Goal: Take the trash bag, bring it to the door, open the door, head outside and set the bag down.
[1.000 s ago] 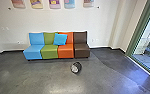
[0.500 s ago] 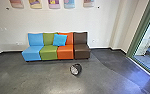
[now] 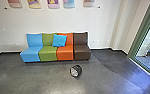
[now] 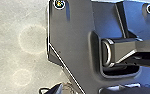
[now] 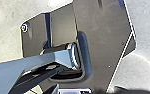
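Pickup step imo, dark bag (image 3: 76, 71) calls for me getting close and low; can't tell if I'm open or shut.

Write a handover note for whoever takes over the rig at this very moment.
Left gripper, right gripper: cannot tell whether open, shut or loaded.
Job's things: a dark, rounded object with a pale face lies on the floor in front of the row of seats. It might be the trash bag; I can't confirm. A green frame with glass stands at the head view's right, possibly the door.
Done: nothing confirmed; pickup can't be judged.
Left: the robot is indoors, so going outside and putting the bag down remain.
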`<state>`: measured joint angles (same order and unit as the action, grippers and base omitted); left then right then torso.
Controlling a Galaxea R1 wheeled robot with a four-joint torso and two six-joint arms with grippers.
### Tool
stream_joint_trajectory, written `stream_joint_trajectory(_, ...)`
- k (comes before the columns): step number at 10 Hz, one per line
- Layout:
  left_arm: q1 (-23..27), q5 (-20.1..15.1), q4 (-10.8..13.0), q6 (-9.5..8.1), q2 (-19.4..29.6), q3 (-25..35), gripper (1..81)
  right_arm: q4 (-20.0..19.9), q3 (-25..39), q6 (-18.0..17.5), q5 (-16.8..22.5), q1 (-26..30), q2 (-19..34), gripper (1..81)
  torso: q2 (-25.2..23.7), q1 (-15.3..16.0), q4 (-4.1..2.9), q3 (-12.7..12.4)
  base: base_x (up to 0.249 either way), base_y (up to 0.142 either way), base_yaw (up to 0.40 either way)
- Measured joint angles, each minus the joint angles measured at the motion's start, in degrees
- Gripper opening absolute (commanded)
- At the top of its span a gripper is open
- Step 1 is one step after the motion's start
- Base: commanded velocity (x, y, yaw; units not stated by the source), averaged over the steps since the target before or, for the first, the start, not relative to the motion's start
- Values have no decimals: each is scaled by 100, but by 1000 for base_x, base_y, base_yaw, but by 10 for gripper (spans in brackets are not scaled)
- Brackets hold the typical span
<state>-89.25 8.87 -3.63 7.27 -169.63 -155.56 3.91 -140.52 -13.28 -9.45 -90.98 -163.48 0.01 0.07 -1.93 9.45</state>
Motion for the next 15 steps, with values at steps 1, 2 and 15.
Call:
stream_joint_trajectory(1, 0, -1, 0, 0, -10, 0, 811, -1, -28, 0, 2, 0, 13, 811, 0, 0, 0, 0, 135, 0, 0)
stream_joint_trajectory(2, 0, 0, 0, 0, -24, 0, 811, -1, -57, 0, 0, 0, 41, 811, 0, 0, 0, 0, 136, 0, 0)
stream_joint_trajectory(15, 2, 7, 2, 0, -94, 2, 811, -4, -101, 0, 0, -12, 30, 811, 0, 0, 0, 0, 136, 0, 0)
